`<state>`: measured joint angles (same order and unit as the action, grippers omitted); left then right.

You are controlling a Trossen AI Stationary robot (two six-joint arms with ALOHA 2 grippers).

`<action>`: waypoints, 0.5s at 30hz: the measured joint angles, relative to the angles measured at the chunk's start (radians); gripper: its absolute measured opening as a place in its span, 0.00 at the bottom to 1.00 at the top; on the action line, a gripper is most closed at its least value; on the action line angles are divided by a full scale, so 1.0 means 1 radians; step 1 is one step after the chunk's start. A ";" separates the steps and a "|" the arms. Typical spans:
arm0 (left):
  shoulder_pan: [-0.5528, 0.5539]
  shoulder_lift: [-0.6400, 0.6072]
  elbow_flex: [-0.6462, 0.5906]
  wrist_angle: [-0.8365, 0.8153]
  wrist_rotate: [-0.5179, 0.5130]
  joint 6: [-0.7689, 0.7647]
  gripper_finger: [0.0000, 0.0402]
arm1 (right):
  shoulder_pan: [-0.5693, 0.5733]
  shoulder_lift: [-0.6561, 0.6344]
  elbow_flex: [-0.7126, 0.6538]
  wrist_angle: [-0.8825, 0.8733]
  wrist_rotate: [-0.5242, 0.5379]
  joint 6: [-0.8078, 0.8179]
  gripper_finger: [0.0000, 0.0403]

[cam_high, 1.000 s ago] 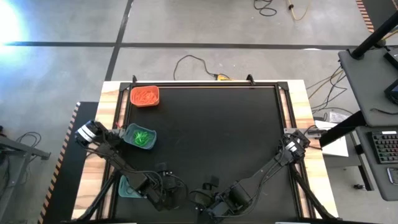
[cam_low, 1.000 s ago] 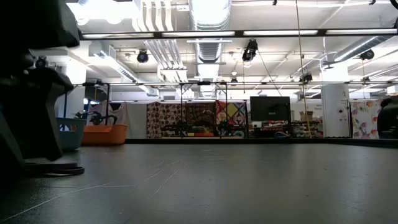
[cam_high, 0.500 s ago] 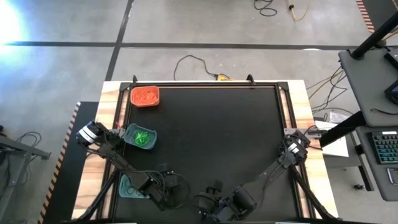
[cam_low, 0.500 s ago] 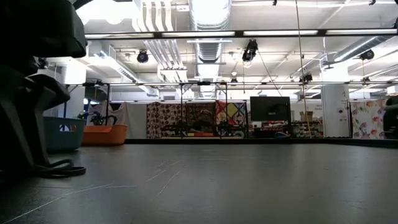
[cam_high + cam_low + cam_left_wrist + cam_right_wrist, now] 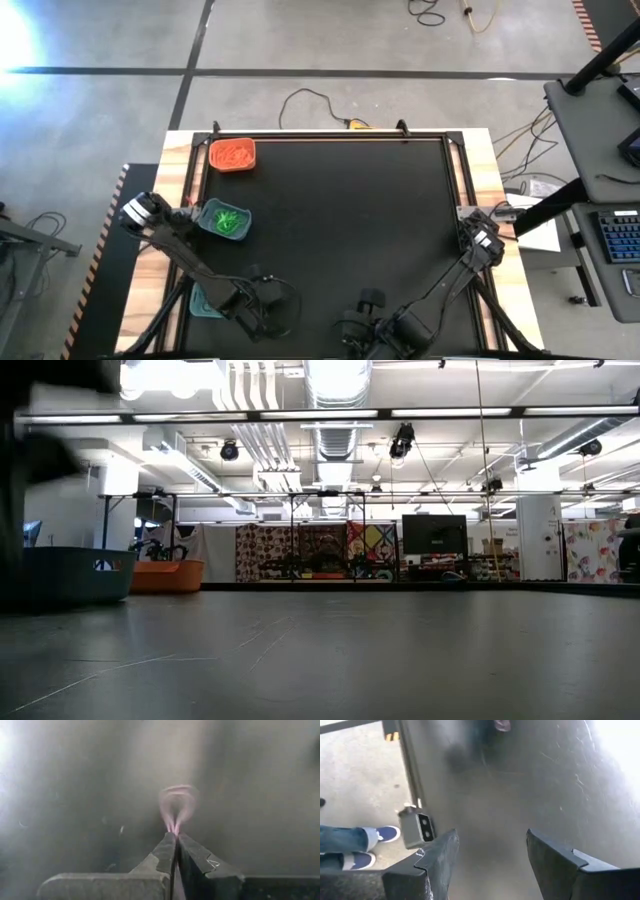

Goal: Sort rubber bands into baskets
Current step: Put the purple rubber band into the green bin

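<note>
The left pincer [image 5: 176,837] is clamped shut on a rubber band [image 5: 177,802], a thin loop that sticks out past the closed tips in the left wrist view. It reads pinkish there, but it is blurred, so its true colour is hard to call. From above, this arm sits low at the near edge of the counter [image 5: 340,220], close beside the near teal basket [image 5: 203,302], which it partly hides.

The right pincer [image 5: 492,852] stands open with nothing between its fingers, waiting near the front edge of the counter, well apart from the baskets.

The orange basket [image 5: 232,154] rests at the far left corner with orange bands in it. The middle teal basket [image 5: 224,220] lies between the other two and holds bright green bands.

The step in hand looks like carrying the pinched band to its matching basket. To do it well:
- Lift straight up first so the loop clears the counter and does not drag or snag.
- Keep the grip firm; only a small part of the band is caught.
- Stop squarely over the right basket, low above its rim, before letting go, since a light band can bounce out.
</note>
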<state>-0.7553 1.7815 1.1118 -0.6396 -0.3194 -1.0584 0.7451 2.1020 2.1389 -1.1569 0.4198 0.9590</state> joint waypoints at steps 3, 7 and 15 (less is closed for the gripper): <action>-0.013 -0.041 0.110 -0.179 -0.027 0.032 0.00 | 0.005 0.005 -0.007 0.002 0.000 0.019 0.56; -0.073 -0.062 0.253 -0.439 -0.032 0.035 0.00 | 0.014 0.007 -0.015 0.005 0.000 0.034 0.56; -0.232 -0.209 0.221 -0.600 -0.023 -0.288 0.00 | 0.043 0.007 -0.017 0.005 0.094 0.034 0.56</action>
<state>-0.9871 1.5724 1.3329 -1.2394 -0.3424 -1.3462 0.7885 2.1094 2.1223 -1.1519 0.5136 0.9926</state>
